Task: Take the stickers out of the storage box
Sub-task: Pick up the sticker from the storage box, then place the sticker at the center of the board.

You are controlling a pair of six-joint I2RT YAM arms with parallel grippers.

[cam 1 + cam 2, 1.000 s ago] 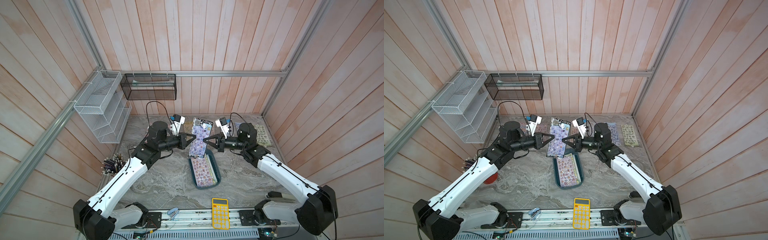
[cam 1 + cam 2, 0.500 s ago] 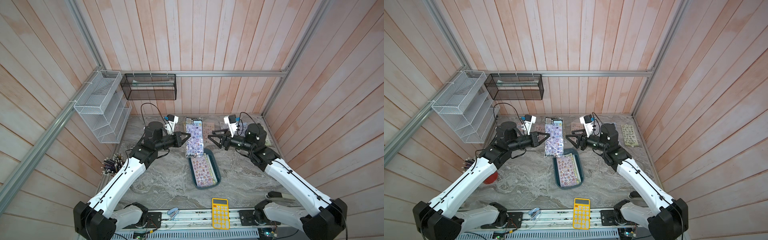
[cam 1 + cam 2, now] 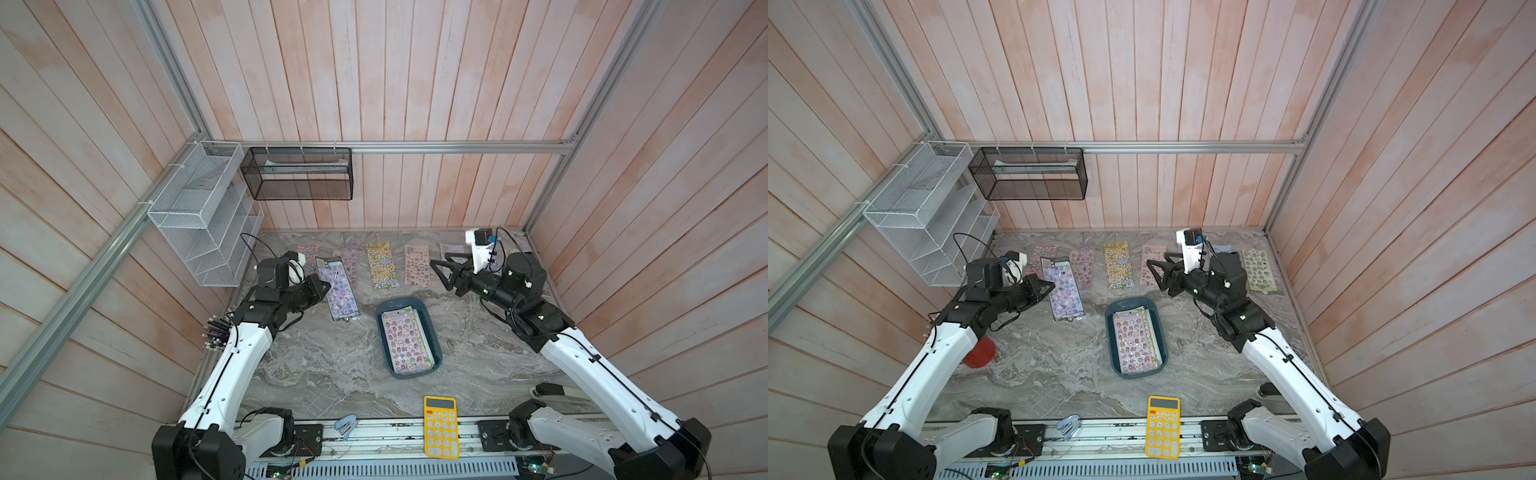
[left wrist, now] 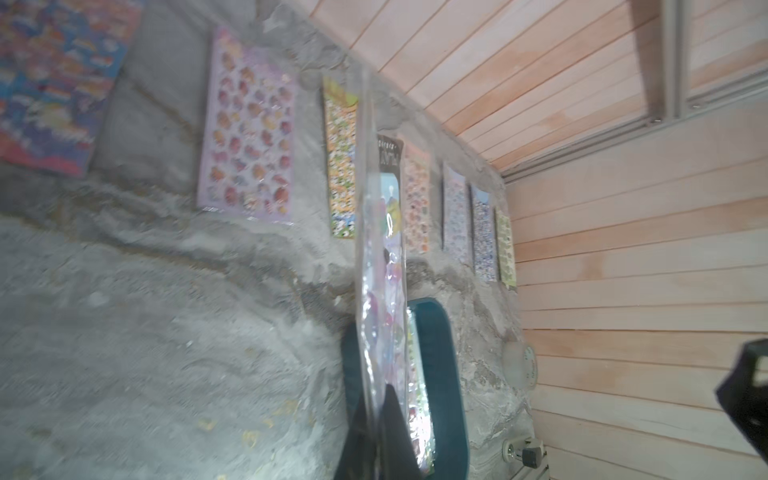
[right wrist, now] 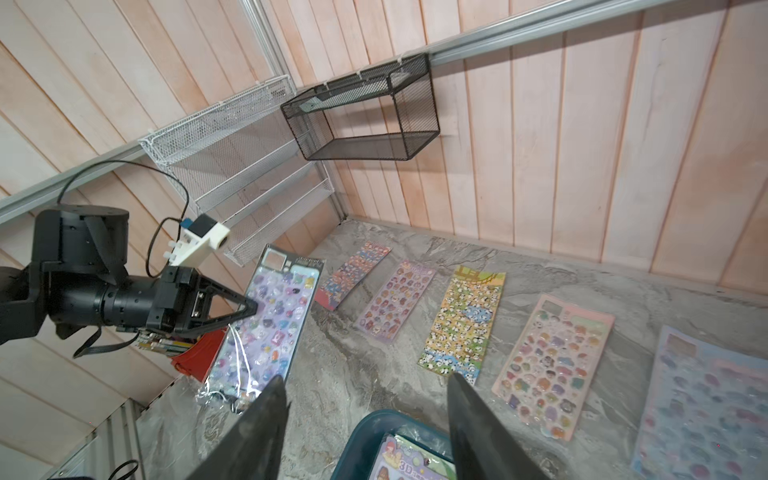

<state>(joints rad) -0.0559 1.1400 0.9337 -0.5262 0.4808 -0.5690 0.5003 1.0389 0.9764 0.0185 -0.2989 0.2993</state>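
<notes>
Stickers (image 3: 405,338) are partly out of the storage box (image 3: 399,301). In both top views a row of sheets (image 3: 382,266) lies on the table (image 3: 332,374) at twelve o'clock from the box, and a stack lies inside it. At ten o'clock the left gripper (image 3: 326,286) is clenched on a lilac sheet (image 3: 343,293). At one o'clock the right gripper (image 3: 439,274) hangs released and empty.

In the left wrist view this sheet (image 4: 382,257) stands edge-on between the fingers (image 4: 395,432).

In the right wrist view the wide jaws hover over the box rim.

I judge roughly half is done: the lilac sheet needs laying down, then the stack must come out.
</notes>
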